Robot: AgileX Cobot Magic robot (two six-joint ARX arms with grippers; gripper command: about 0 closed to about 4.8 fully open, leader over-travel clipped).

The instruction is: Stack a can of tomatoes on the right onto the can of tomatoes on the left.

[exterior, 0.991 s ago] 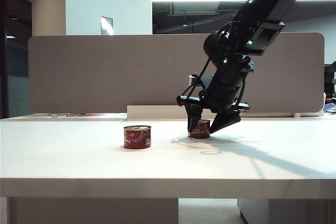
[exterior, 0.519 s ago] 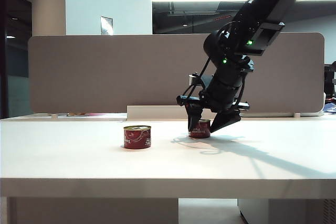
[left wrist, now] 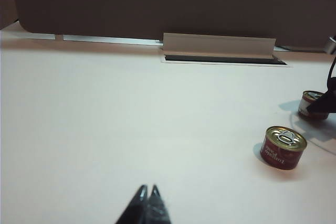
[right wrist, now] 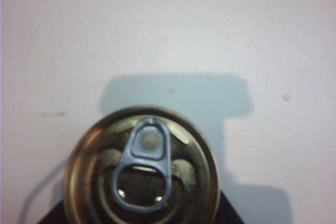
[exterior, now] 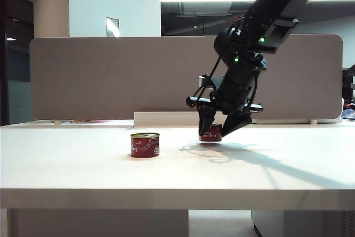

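Between the jaws of the right gripper (exterior: pixel 219 130), the right can (exterior: pixel 211 132) is pinched, lifted off the table (exterior: pixel 83 165); the left gripper (left wrist: pixel 147 199) has its jaws pressed together.

A can of tomatoes (right wrist: pixel 140 174) fills the lower middle of the right wrist view, seen straight down on its gold lid. A grey pull tab (right wrist: pixel 143 166) lies across the lid (its rounded end pointing toward the camera). Beneath it spreads the pale table (right wrist: pixel 173 30), with a soft bluish shadow beyond the can. Dark edges of the right gripper's fingers (right wrist: pixel 229 214) show beside the can's rim.
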